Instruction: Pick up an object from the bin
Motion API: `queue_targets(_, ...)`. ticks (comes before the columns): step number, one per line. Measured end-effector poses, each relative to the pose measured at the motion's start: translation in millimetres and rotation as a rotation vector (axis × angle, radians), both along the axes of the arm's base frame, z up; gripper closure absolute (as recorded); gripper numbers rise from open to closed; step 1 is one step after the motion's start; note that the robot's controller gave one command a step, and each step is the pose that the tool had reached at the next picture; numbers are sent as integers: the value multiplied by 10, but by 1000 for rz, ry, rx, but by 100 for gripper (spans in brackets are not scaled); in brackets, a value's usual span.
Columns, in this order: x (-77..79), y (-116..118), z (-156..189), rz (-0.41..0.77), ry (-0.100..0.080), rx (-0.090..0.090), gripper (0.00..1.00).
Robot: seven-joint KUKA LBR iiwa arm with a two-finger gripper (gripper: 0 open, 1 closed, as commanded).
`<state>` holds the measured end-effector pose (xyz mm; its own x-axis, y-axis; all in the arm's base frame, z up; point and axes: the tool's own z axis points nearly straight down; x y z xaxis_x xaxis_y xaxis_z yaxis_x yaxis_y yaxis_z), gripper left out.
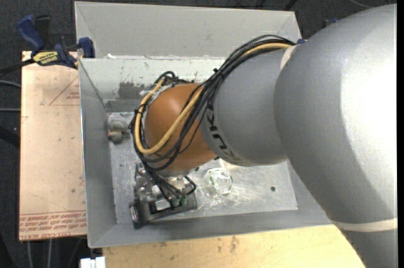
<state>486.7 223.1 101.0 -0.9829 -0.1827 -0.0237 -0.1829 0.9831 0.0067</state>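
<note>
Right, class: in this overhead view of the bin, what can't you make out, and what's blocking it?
Middle of the bin floor, camera view: hidden by the arm and its orange wrist cover.
What lies under the claw: hidden by its own body and cables.
The small grey thing by the left wall: too small to identify.
The clear crumpled thing near the front: partly under the arm.

Dark letters run down the grey arm, right beside its orange cover: a K and a U read clearly, the rest tucked behind cables.
</note>
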Motion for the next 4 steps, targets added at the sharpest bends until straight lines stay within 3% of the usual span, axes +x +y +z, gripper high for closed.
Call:
queue_targets(1, 136, -12, 73, -9, -48, 13, 0)
queue_targets(2, 141, -13, 81, -9, -49, 14, 0)
queue_targets(3, 231, -579, -76, 23, -44, 13, 0)
queue_targets(4, 150, -1014, 226, 8, -14, -1, 0)
